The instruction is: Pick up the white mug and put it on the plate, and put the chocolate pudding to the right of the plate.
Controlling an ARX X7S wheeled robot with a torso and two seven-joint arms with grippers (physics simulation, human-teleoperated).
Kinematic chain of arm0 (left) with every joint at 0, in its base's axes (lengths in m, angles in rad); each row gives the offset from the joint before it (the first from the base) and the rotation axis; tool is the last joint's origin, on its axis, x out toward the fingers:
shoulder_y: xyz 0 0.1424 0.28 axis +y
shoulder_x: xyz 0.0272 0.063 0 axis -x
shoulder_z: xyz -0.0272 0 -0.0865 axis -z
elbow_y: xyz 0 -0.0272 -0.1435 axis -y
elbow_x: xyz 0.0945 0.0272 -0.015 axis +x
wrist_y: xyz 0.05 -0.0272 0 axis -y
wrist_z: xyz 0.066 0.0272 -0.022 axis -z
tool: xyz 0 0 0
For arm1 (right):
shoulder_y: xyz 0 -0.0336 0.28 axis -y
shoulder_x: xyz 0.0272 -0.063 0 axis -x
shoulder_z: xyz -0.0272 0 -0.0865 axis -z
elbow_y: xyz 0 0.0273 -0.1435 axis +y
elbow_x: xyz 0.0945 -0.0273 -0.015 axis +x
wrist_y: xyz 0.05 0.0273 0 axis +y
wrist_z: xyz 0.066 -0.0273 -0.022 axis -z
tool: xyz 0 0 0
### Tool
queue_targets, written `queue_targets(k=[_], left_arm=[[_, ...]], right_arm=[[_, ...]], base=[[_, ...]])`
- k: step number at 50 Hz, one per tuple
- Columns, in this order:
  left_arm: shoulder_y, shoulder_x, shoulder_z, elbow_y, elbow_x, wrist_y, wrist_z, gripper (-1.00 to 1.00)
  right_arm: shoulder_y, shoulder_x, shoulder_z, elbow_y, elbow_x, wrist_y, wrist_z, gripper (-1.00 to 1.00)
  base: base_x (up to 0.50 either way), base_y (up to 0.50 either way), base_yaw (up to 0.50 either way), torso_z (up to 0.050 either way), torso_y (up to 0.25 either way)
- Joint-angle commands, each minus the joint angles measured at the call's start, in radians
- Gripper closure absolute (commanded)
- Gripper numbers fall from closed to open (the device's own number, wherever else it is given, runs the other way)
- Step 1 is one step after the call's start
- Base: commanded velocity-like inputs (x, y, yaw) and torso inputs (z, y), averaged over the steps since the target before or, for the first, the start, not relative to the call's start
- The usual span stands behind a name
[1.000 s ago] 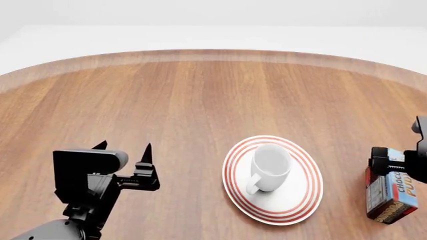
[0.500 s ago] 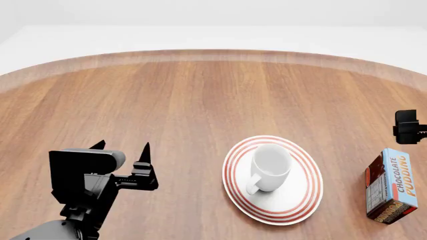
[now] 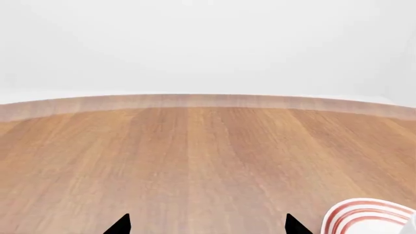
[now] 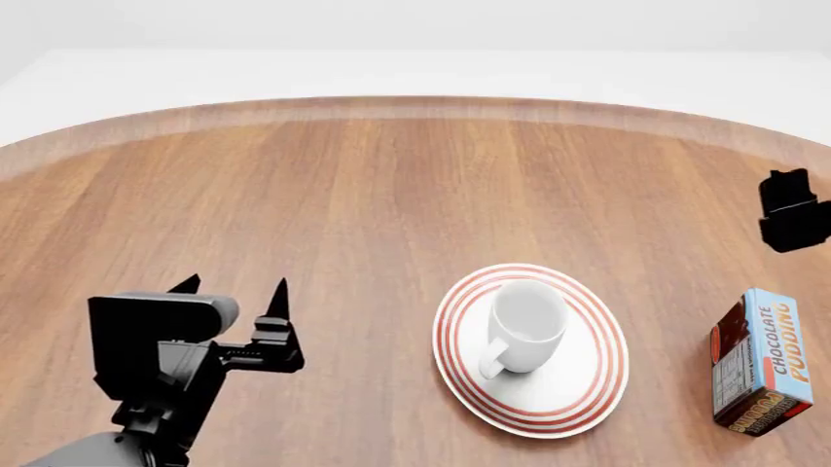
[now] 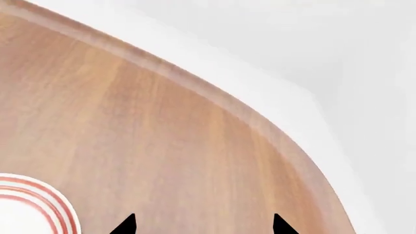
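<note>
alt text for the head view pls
A white mug stands upright on a red-ringed plate on a round wooden table, with a chocolate pudding carton standing to the plate's right. The left gripper hovers open at the left; the right gripper sits at the right edge.

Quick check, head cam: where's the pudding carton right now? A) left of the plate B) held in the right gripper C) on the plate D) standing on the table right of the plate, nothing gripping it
D: the chocolate pudding stands on the table, apart from the plate on its right side, with the right gripper clear of it farther back.
</note>
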Motion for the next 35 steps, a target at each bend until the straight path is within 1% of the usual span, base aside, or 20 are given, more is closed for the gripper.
queue_targets(k=[1,9,12,15,16,17,18,20,21,24,28,35], left_arm=[[0.007,-0.005,-0.003,0.002,0.002,0.006,-0.001,-1.0],[0.007,-0.01,-0.004,0.018,0.02,0.003,-0.009,-1.0],[0.002,-0.016,-0.005,0.038,0.042,-0.003,-0.019,-1.0],[0.003,-0.017,-0.005,0.044,0.052,-0.002,-0.023,-1.0],[0.003,-0.021,-0.004,0.056,0.065,-0.005,-0.03,-1.0],[0.003,-0.021,-0.005,0.057,0.065,-0.005,-0.03,-1.0],[0.002,-0.03,-0.004,0.078,0.088,-0.011,-0.047,-1.0],[0.002,-0.03,-0.005,0.079,0.088,-0.012,-0.047,-1.0],[-0.004,-0.046,-0.009,0.111,0.115,-0.022,-0.077,-1.0],[-0.003,-0.06,-0.017,0.133,0.127,-0.016,-0.098,-1.0],[-0.014,-0.083,-0.026,0.181,0.174,-0.036,-0.147,-1.0],[-0.017,-0.111,-0.036,0.228,0.208,-0.044,-0.189,-1.0]], right_arm=[[0.054,0.078,0.044,-0.234,-0.049,-0.006,0.062,-1.0],[0.028,0.127,0.065,-0.343,-0.053,-0.108,0.115,-1.0],[0.0,0.151,0.062,-0.385,-0.064,-0.176,0.14,-1.0],[-0.012,0.162,0.063,-0.401,-0.068,-0.209,0.157,-1.0],[-0.028,0.173,0.058,-0.423,-0.08,-0.252,0.168,-1.0],[-0.029,0.174,0.059,-0.423,-0.081,-0.253,0.168,-1.0],[-0.049,0.183,0.05,-0.449,-0.095,-0.299,0.186,-1.0],[-0.052,0.183,0.051,-0.449,-0.096,-0.3,0.186,-1.0],[-0.074,0.195,0.041,-0.473,-0.109,-0.362,0.203,-1.0],[-0.096,0.204,0.031,-0.495,-0.132,-0.403,0.218,-1.0],[-0.145,0.218,0.004,-0.537,-0.177,-0.511,0.252,-1.0],[-0.199,0.24,-0.027,-0.589,-0.231,-0.622,0.298,-1.0]], base=[[0.0,0.0,0.0,0.0,0.0],[0.0,0.0,0.0,0.0,0.0],[0.0,0.0,0.0,0.0,0.0],[0.0,0.0,0.0,0.0,0.0],[0.0,0.0,0.0,0.0,0.0],[0.0,0.0,0.0,0.0,0.0],[0.0,0.0,0.0,0.0,0.0],[0.0,0.0,0.0,0.0,0.0],[0.0,0.0,0.0,0.0,0.0],[0.0,0.0,0.0,0.0,0.0],[0.0,0.0,0.0,0.0,0.0],[0.0,0.0,0.0,0.0,0.0]])
